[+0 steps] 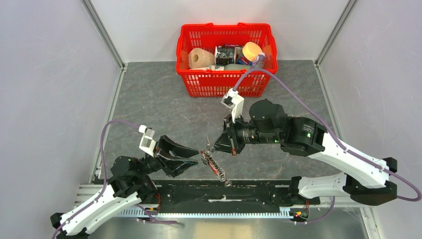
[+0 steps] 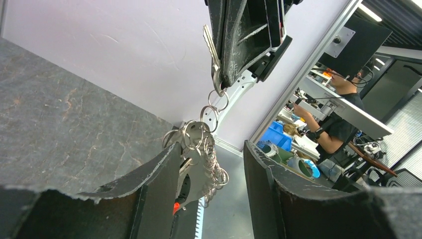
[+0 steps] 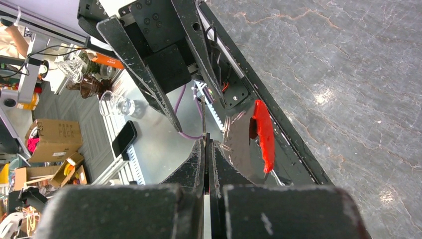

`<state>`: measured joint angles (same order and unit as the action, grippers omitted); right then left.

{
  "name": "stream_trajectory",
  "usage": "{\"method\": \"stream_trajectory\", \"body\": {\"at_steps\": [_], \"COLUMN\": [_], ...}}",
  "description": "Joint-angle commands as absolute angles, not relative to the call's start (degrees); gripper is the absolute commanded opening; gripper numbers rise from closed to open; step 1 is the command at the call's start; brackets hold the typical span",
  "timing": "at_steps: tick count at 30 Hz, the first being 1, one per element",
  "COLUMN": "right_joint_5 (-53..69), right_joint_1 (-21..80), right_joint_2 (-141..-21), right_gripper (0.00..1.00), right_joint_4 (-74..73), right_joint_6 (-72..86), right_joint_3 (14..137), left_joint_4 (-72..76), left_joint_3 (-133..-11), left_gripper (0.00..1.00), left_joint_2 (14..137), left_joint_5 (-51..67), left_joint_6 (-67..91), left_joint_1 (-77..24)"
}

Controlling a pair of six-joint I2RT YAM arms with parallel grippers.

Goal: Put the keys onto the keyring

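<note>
Keyring (image 2: 201, 149), a bunch of silvery linked rings with a flat bright red strap, hangs in the air over the near middle of the grey stone-patterned desk (image 1: 149, 99), between the two arms. It dangles from a silvery metal key (image 2: 211, 50) that the right claw (image 3: 206, 149) pinches, its fingers pressed together on the thin metal. In the left wrist view the lower end of the key passes into a small ring, which links through a second ring to the main cluster. So this key appears to be threaded on already, and I judge the task well along or nearly done. Whether another key is left to add, the views do not show, and I cannot pick out a dark-headed key with any certainty.

The left claw (image 1: 195, 155) stands with its fingers apart and the ring cluster just beyond their tips, clamped on nothing. The rings lie close to one fingertip; whether they touch it I cannot tell.

The tangle of rings itself looks like the main hindrance, with the red strap hanging just behind it and the black rail (image 1: 249, 194) at the near edge below. A red plastic mesh basket (image 1: 226, 84) holding a paper roll, a yellow-lidded jar and packets sits at the far side, well apart from the work.
</note>
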<state>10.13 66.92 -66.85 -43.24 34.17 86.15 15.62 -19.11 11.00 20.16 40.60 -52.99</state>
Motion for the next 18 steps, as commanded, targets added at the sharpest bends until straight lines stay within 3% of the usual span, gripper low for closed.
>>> {"method": "stream_trajectory", "body": {"at_steps": [1, 18], "right_joint_5": [8.40, 6.35], "right_joint_1": [67.16, 67.14], "right_joint_2": [-66.83, -68.29], "right_gripper": [0.00, 0.00], "right_joint_4": [-42.42, -42.66], "right_joint_6": [36.08, 37.17], "right_joint_3": [89.72, 91.14], "left_joint_4": [23.08, 30.21], "left_joint_3": [-18.11, -19.95], "left_gripper": [0.57, 0.57], "left_joint_2": [11.04, 17.80], "left_joint_5": [22.02, 24.87], "left_joint_6": [38.13, 39.99], "left_joint_1": [-52.98, -53.00]}}
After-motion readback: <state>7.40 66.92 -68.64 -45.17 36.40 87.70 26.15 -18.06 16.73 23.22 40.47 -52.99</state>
